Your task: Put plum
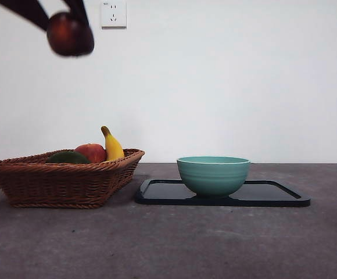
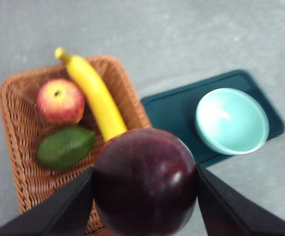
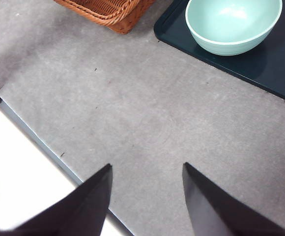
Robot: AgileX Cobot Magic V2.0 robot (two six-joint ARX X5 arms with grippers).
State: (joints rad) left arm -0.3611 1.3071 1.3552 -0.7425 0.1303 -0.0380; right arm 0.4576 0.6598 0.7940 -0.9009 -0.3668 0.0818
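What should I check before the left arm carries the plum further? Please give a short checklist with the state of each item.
1. Plum held firmly: ok. The left claw is shut on the plum, one jaw on each side.
2. Plum high enough: ok. In the front view it hangs well above the basket.
3. Bowl ready: ok. The teal bowl stands upright on the dark tray, and its inside looks empty in the left wrist view.
4. Other fruit out of the way: ok. The apple, banana and green fruit lie in the basket.
5. Right arm out of the way: ok. The right claw is open over bare table, nearer than the tray.
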